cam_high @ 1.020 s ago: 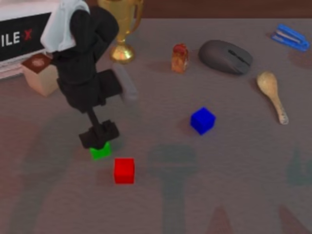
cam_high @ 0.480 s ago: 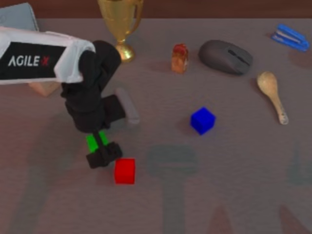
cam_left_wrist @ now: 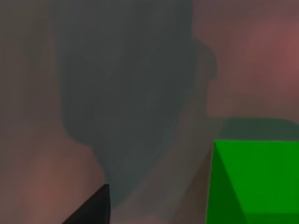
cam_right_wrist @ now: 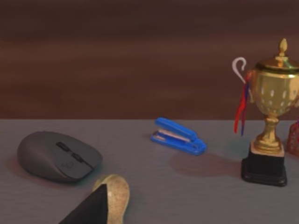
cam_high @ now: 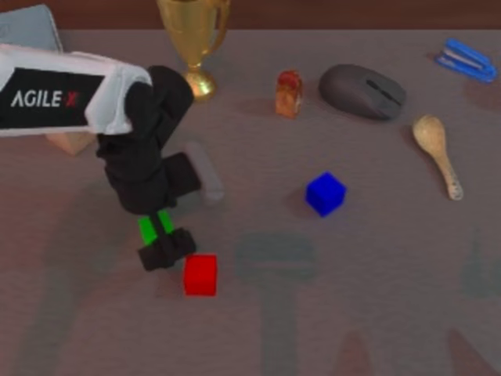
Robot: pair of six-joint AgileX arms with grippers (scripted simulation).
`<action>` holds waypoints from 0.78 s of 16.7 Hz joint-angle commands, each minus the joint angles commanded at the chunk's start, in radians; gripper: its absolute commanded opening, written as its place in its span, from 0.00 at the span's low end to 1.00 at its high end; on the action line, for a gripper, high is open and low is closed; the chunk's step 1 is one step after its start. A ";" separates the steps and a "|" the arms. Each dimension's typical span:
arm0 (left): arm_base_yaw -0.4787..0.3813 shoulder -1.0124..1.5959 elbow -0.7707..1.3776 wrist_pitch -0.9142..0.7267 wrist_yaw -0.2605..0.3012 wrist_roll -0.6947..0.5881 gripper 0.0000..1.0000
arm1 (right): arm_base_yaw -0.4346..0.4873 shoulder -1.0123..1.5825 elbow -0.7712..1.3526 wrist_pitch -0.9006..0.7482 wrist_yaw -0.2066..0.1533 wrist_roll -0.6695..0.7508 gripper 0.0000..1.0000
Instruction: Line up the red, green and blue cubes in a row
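The green cube (cam_high: 150,227) lies at the front left of the table, its near part hidden under my left gripper (cam_high: 166,251), which hovers over it, open. In the left wrist view the green cube (cam_left_wrist: 257,182) stands close beside the left gripper (cam_left_wrist: 189,207), a gap of bare table away from the one dark fingertip (cam_left_wrist: 96,207) that shows. The red cube (cam_high: 200,275) sits just right of the gripper. The blue cube (cam_high: 325,193) rests alone near the middle. My right gripper (cam_right_wrist: 133,207) is parked out of the top view, open.
A gold trophy (cam_high: 193,39), an amber bottle (cam_high: 289,93), a grey mouse (cam_high: 362,92), a blue stapler (cam_high: 467,59) and a wooden spoon (cam_high: 437,153) line the back and right. A tan block (cam_high: 70,142) peeks from under the left arm.
Over the first half second the left arm swung round to lie in from the left, and its gripper slid toward the front edge over the green cube. Since then nothing has moved.
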 joint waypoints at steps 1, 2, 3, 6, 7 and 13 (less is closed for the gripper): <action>0.000 0.000 0.000 0.000 0.000 0.000 0.70 | 0.000 0.000 0.000 0.000 0.000 0.000 1.00; 0.000 0.000 0.000 0.000 0.000 0.000 0.62 | 0.000 0.000 0.000 0.000 0.000 0.000 1.00; 0.000 0.000 0.000 0.000 0.000 0.000 0.55 | 0.000 0.000 0.000 0.000 0.000 0.000 1.00; 0.000 0.000 0.000 0.000 0.000 0.000 0.32 | 0.000 0.000 0.000 0.000 0.000 0.000 1.00; 0.000 0.000 0.000 0.000 0.000 0.000 0.25 | 0.000 0.000 0.000 0.000 0.000 0.000 1.00; 0.000 0.000 0.000 0.000 0.000 0.000 0.00 | 0.000 0.000 0.000 0.000 0.000 0.000 1.00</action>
